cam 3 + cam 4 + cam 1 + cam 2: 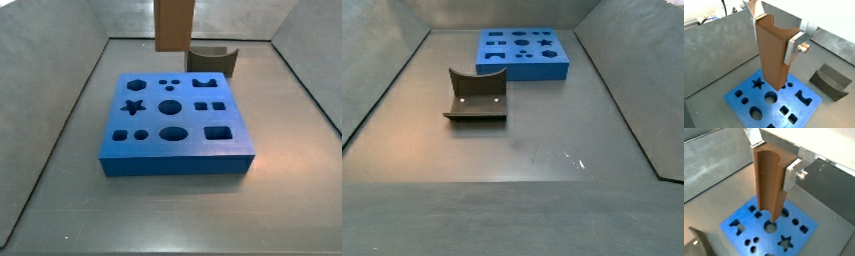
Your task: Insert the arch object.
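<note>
My gripper (774,35) is shut on a tall orange-brown bar (773,55) with a concave groove down the length of one side. It holds the bar upright above the blue board (743,94); both wrist views show this (773,160). The bar's lower end hangs over the holes near the board's middle (737,225). In a side view only the bar (174,25) shows, above the board's far edge (174,150). A dark open holder with a curved top stands on the floor beside the board, apart from the gripper (476,95) (832,80).
The board (529,68) has several cut-outs: a star (132,106), round holes (170,107), squares and an arch-shaped slot (203,84). Grey walls (74,90) slope up around the grey floor (529,150).
</note>
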Robot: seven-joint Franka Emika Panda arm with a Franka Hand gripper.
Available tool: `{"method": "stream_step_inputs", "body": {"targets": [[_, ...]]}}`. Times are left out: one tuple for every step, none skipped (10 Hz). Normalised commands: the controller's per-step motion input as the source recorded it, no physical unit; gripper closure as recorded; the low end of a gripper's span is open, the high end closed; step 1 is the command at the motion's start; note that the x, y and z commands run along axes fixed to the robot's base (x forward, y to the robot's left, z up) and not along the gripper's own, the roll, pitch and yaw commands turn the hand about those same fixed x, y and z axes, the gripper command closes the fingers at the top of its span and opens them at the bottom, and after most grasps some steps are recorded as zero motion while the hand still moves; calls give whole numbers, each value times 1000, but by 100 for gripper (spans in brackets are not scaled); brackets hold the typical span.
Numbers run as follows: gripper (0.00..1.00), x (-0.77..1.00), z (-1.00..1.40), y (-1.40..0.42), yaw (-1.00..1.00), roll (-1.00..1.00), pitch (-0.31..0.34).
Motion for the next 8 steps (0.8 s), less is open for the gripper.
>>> {"method": "stream_step_inputs", "body": {"targets": [[100, 974, -883, 780, 0, -36, 0], [100, 1000, -1000, 689, 0, -49, 9], [100, 1000, -1000, 440, -43, 0, 4], [100, 1000, -983, 277, -149, 0, 0], [100, 834, -809, 309, -129, -84, -110], [100, 554, -777, 186, -91, -30, -154], [100, 366, -674, 77, 0, -31, -156], [100, 426, -329, 0, -40, -67, -20]]}}
